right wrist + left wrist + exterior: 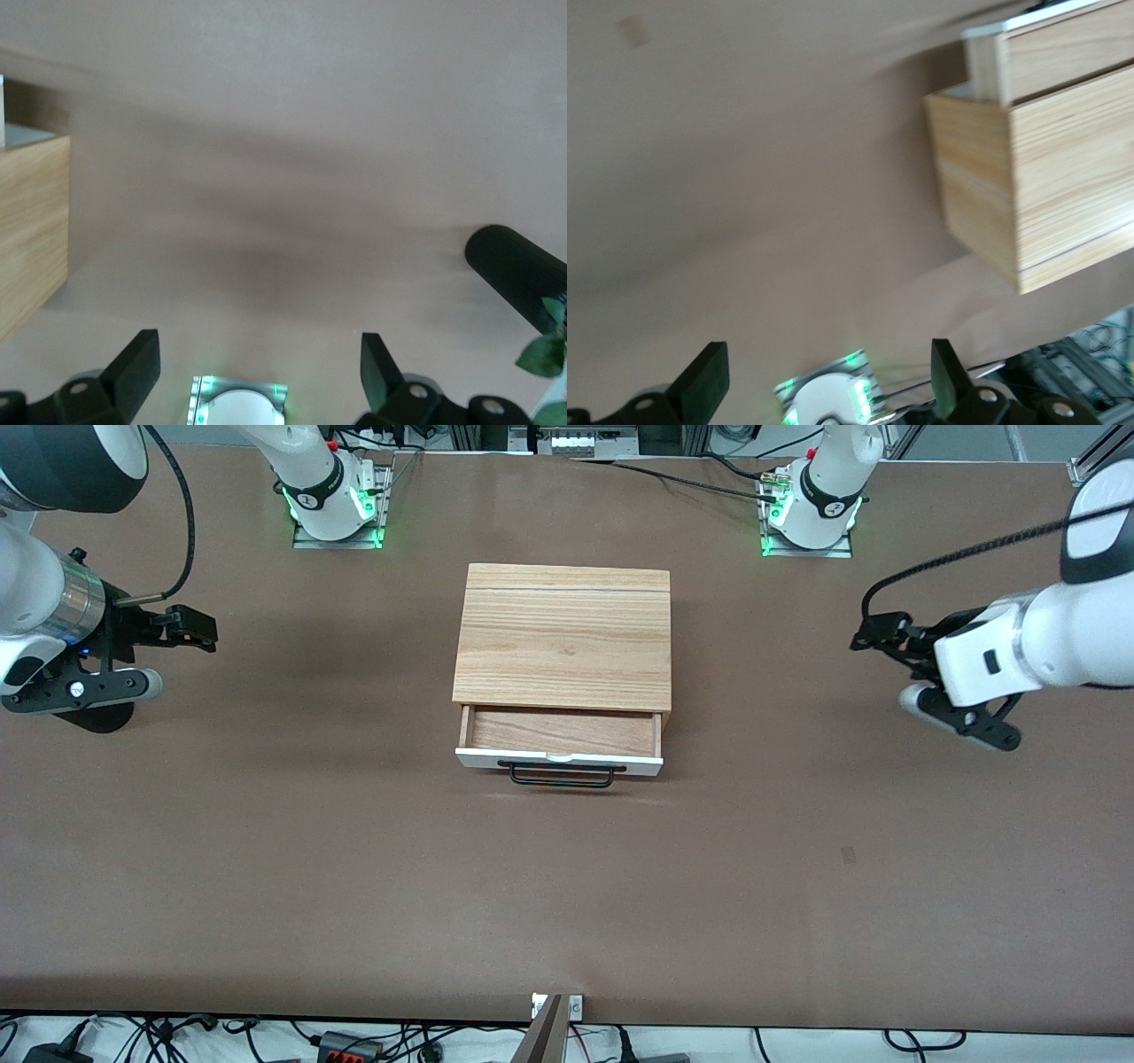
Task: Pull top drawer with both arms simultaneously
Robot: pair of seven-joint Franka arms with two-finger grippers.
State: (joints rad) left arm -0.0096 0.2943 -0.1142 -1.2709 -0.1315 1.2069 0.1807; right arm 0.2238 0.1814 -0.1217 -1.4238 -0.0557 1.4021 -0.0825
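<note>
Both end effectors hang in the air with fingers spread wide and nothing in them. Left end effector (824, 376) is over bare table (266, 850) toward the left arm's end, well apart from the cabinet (563, 634); right end effector (257, 372) is over the right arm's end. Top drawer (560, 742) stands partly pulled out of the cabinet's front, its black handle (562, 775) untouched.

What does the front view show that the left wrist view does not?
Only the front view shows the top drawer's whole black handle and the right end effector over bare table. Only the left wrist view shows the cabinet's side wall. Both show the drawer pulled partway out and the left end effector, open, away from it.
</note>
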